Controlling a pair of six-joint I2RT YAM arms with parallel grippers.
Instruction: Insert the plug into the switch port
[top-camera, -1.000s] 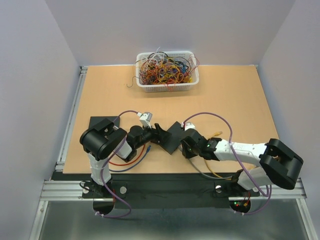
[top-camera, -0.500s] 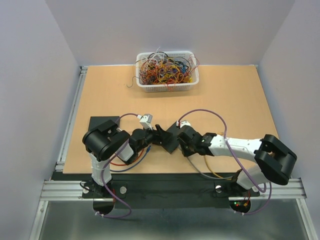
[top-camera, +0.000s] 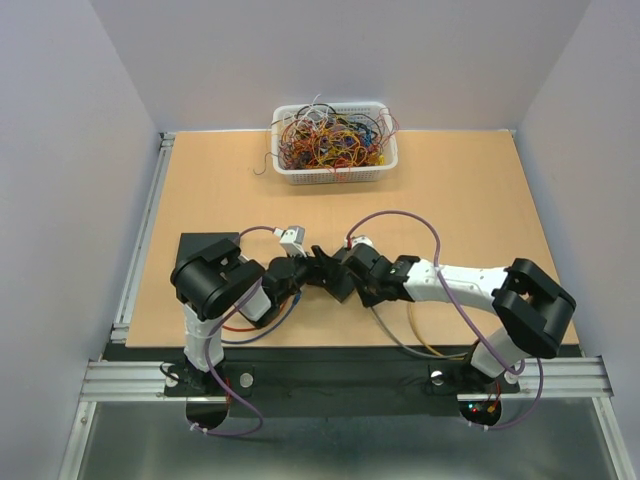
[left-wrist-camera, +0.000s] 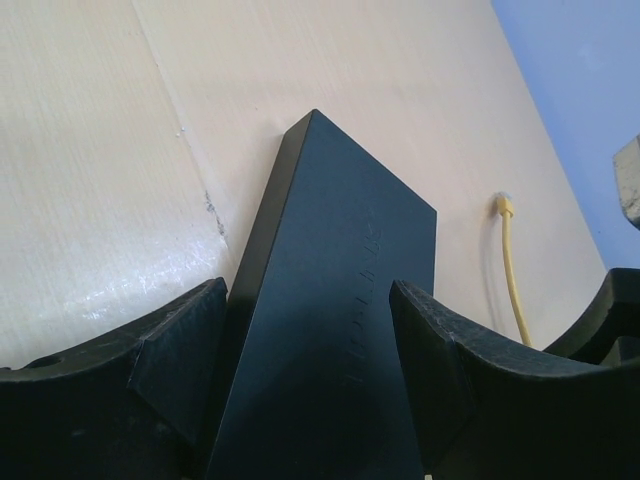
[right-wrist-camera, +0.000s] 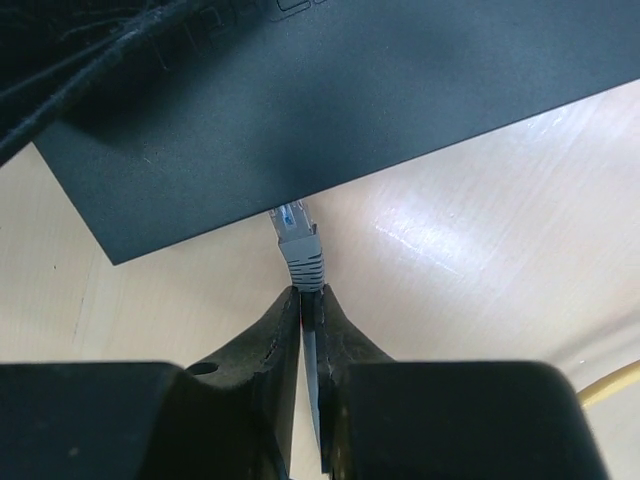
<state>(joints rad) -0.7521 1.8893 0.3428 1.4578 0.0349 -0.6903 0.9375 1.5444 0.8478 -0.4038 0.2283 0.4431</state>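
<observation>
**A:** Where is the switch port?

**B:** It is on a narrow edge of the flat matte-black rectangular box (top-camera: 343, 287). The box sits toward the near middle of the tan wooden table (top-camera: 460, 200), between the two arms. The socket openings themselves do not show in any view.

**A:** And the plug?

**B:** The grey plug (right-wrist-camera: 301, 245) has a clear tip that points at the edge of the box and touches it. I cannot tell whether the tip is inside a socket or only against the edge.

**A:** What holds it?

**B:** The right gripper (right-wrist-camera: 303, 297) holds it, reaching in from the right. Its fingers are pressed together and pinch the grey plug at the back of its boot. A thin grey cable (right-wrist-camera: 312, 380) runs back between them.

**A:** And the other arm?

**B:** The left gripper (left-wrist-camera: 305, 350) comes in from the left and straddles the box. One finger (left-wrist-camera: 175, 350) lies against each long side, clamping the box between them.

**A:** Anything else around?

**B:** A thin yellow cable (left-wrist-camera: 512, 280) lies on the table near the box, on its right side. A black square mat (top-camera: 200, 245) lies at the near left, beside the left arm. Well apart, at the far edge, a white plastic basket (top-camera: 335, 177) holds tangled coloured wires (top-camera: 330, 140).
</observation>
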